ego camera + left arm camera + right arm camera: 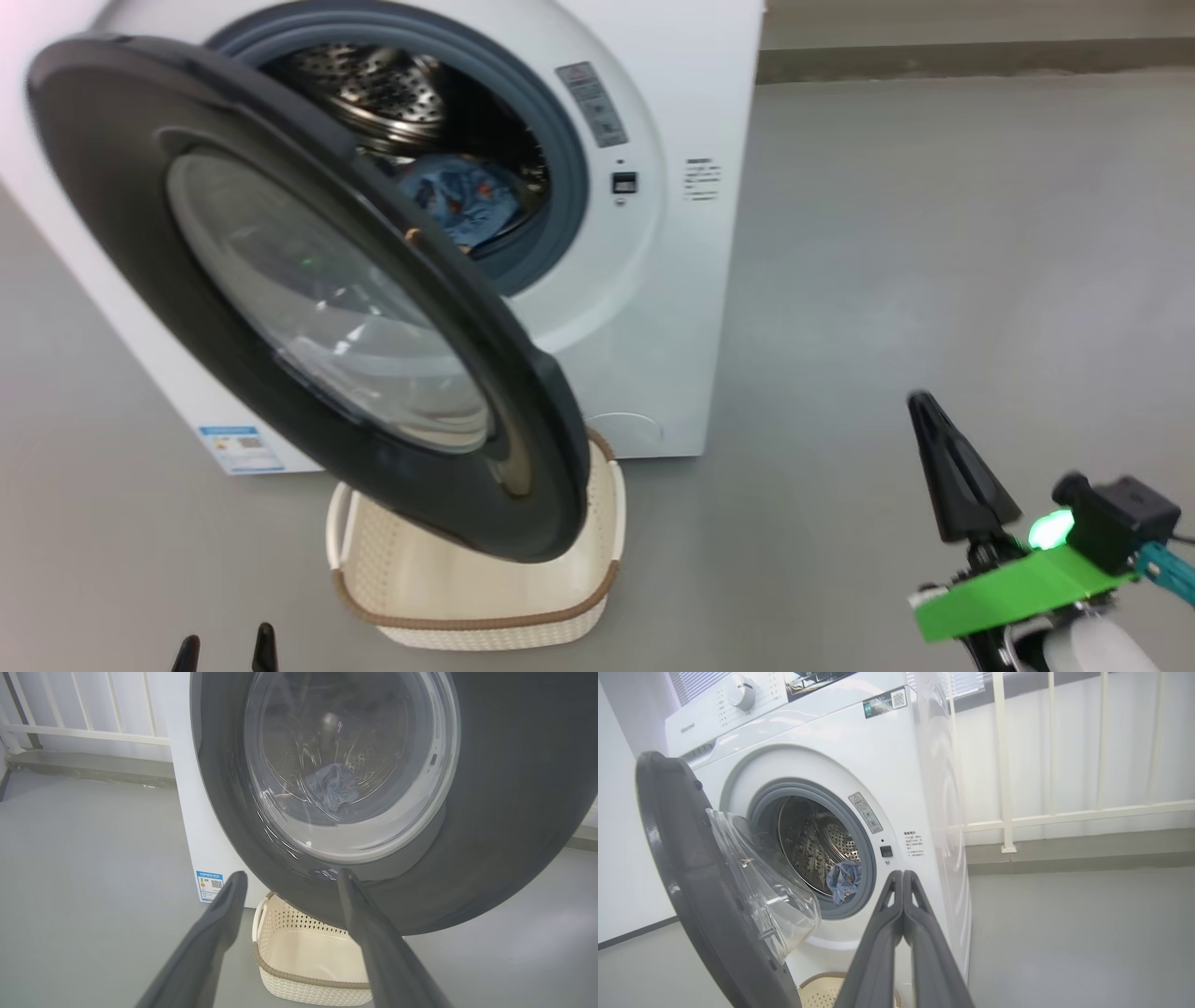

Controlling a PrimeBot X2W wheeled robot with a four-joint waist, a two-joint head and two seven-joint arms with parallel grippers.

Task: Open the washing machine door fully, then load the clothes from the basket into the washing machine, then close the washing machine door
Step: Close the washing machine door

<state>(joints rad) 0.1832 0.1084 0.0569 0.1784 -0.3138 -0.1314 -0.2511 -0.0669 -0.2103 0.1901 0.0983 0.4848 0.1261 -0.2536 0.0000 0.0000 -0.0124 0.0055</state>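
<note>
Head view: the washing machine (653,308) fills the upper centre of the frame. The washing machine door (317,299) stands partly open, angled out toward the camera across the left and centre. Past the door's right edge the steel drum (392,89) is in sight. In it the clothes (462,198) lie as a small blue heap low at the front, just behind the grey gasket (560,159).

The basket (467,623) sits on the grey floor (934,233) at lower centre, just in front of the machine. The door's lower rim overlaps the basket's top in the picture. A blue label sticker (238,448) shows at the machine's lower left corner.

The left gripper (225,653) pokes in at the bottom left edge as two dark tips set apart. In the left wrist view its fingers are spread wide with nothing between them, and their tips lie against the door's lower rim in the picture. Whether they touch it cannot be told.

The right gripper (924,411) sits at lower right, well apart from the machine, with its fingers pressed into one dark point. In the right wrist view they meet tip to tip, gripping nothing, and aim at the machine's white front beside the drum opening. A white railing (1004,765) runs across the upper right of that view.
</note>
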